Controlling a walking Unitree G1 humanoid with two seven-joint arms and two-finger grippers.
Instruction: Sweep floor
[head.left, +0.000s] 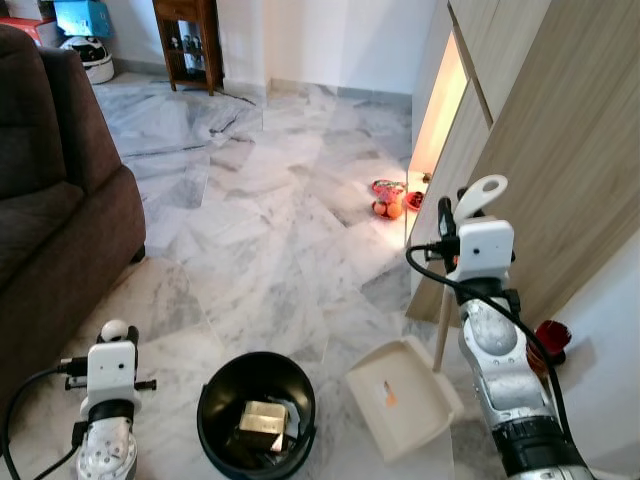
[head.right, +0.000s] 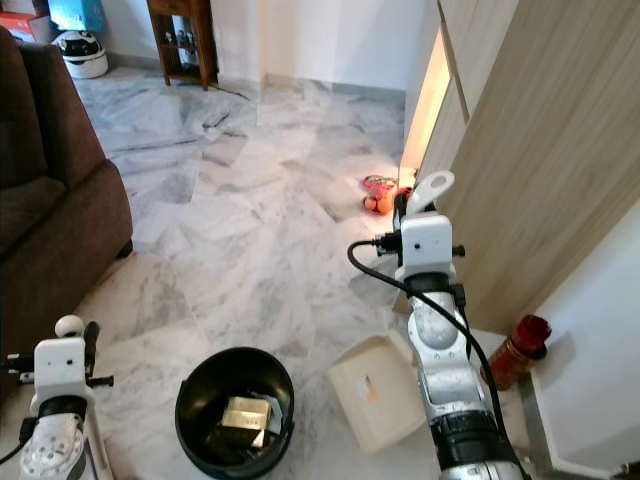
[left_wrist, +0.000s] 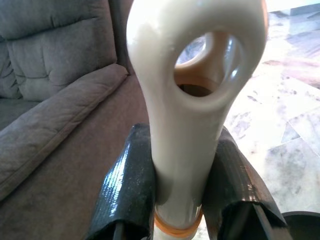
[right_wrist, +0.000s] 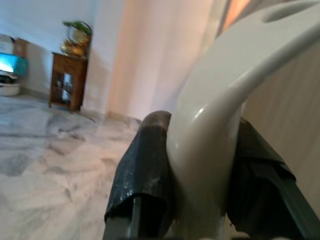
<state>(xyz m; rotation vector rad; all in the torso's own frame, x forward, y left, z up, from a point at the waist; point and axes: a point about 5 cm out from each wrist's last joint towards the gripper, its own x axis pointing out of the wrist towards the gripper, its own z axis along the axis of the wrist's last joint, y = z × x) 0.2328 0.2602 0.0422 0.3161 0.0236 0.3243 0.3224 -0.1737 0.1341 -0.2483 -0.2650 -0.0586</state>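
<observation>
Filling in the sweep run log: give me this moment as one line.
left gripper: shut on broom handle | right gripper: shut on dustpan handle | dustpan: on floor beside black bin

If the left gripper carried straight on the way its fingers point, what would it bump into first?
Probably the grey sofa: the left gripper, shut on a cream handle, looks toward it, though depth is hard to judge.
</observation>
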